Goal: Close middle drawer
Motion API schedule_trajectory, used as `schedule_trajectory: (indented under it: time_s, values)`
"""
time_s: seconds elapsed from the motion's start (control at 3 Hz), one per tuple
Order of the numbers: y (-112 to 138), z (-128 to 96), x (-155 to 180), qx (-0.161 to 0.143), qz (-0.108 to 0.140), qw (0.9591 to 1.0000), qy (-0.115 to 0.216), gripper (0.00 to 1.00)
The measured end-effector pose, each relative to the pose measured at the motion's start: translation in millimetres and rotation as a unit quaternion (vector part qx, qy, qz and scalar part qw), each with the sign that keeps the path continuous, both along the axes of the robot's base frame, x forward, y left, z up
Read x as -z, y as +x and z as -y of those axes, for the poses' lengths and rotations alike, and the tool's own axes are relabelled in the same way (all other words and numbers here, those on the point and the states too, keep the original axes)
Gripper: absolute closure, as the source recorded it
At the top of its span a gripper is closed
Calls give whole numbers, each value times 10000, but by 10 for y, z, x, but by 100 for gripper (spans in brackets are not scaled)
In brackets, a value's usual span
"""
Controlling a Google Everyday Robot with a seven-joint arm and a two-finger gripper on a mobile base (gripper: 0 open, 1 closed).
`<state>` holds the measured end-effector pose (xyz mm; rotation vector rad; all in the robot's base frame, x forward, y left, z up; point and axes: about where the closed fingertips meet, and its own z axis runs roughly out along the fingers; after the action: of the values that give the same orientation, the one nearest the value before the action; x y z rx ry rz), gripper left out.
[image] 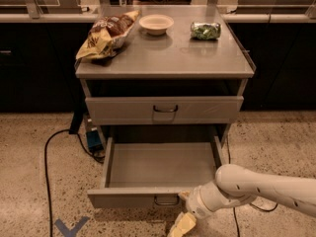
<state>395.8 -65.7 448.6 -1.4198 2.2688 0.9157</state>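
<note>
Drawer-closing step, pushing phase. Middle drawer is pulled well out beneath the shut upper drawer, its handle at front centre. Gripper is held low, just right of the handle, by the front panel; it is open. Contact is best made w/ the flat front near centre, & the push kept straight back so skewing is avoided.

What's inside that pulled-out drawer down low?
The middle drawer shows only bare grey floor; its front wall hides the nearest strip. The hand is outside, below the handle.
</note>
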Motion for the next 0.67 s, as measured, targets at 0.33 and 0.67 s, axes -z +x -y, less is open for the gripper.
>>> schedule_trajectory:
  time_s: [0.33,0.67]
  values:
    - [176,47,-31,97,193,9998,-35,0]
    - [359,26,-82,145,398,9991,-46,0]
